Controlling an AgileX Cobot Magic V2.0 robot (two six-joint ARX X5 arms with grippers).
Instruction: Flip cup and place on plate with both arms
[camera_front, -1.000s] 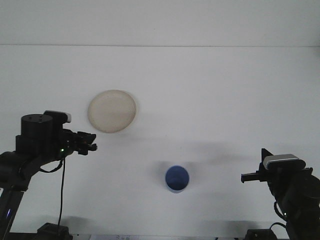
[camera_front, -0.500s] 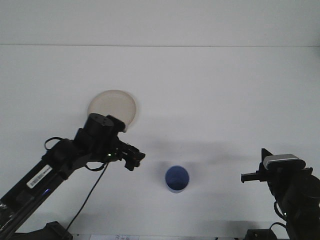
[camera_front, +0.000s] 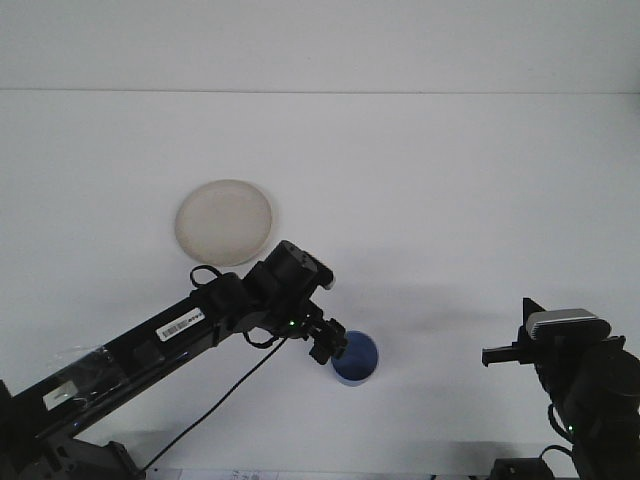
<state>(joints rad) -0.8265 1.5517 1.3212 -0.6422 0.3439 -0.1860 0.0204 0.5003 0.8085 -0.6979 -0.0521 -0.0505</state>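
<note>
Cup and gripper are almost together now. The small round blue cup (camera_front: 355, 357) sits on the white table (camera_front: 450, 200), low and a bit right of the middle. Its round blue face looks up at the camera, so its long axis stands straight up from the table. From this view it is hard to say if that blue face is the bottom or the inside.

The left gripper (camera_front: 327, 345) is right at the cup's 9 o'clock edge, touching it or just beside it. The cup lies at 3 o'clock from the tips. The left gripper is far nearer to the cup than the right one is. The black left arm (camera_front: 170, 330) reaches a long way out from 7 o'clock, low and slanting over the table, with its wrist bent down toward the cup. The tips look dark and small, so one cannot tell if the jaws are open or closed, or if they are around the cup's wall.

The right gripper (camera_front: 497, 353) waits well apart from the cup, at the cup's 3 o'clock. It is tucked in near its base and points toward the cup. Its jaws are shut.

The round pale tan plate (camera_front: 224, 221) lies flat at the cup's 10 o'clock, well apart from it. Nothing is on it.

The next move likely needs the left tips to close on the cup's wall.
</note>
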